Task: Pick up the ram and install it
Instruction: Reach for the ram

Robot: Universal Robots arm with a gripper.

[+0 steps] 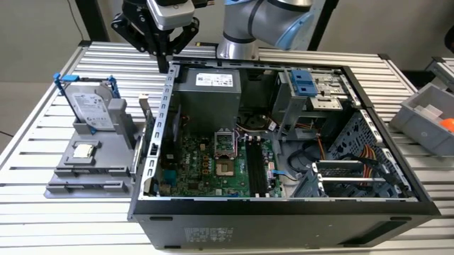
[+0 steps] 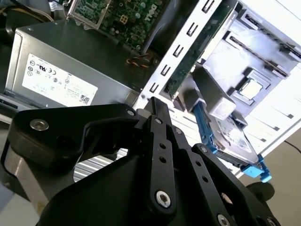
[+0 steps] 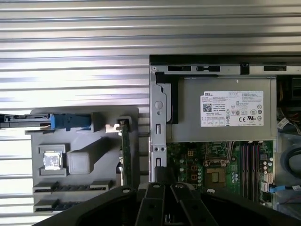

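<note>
Hovering at the case's (image 1: 284, 223) far corner on the exterior view's left: one gripper (image 1: 165, 64), fingers closed together, empty. One expansion card stands on edge in the gray fixture (image 1: 92, 171), just beside the case. Second wrist view: expansion card next to one hard drive (image 2: 235, 136). First wrist view: expansion card near one CPU (image 3: 51, 161).

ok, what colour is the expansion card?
Green. The expansion card shows best in the first wrist view.

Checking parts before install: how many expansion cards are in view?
1: the expansion card stands on edge in the grey holder, beside the computer case outer wall. Others may be hidden inside.
</note>
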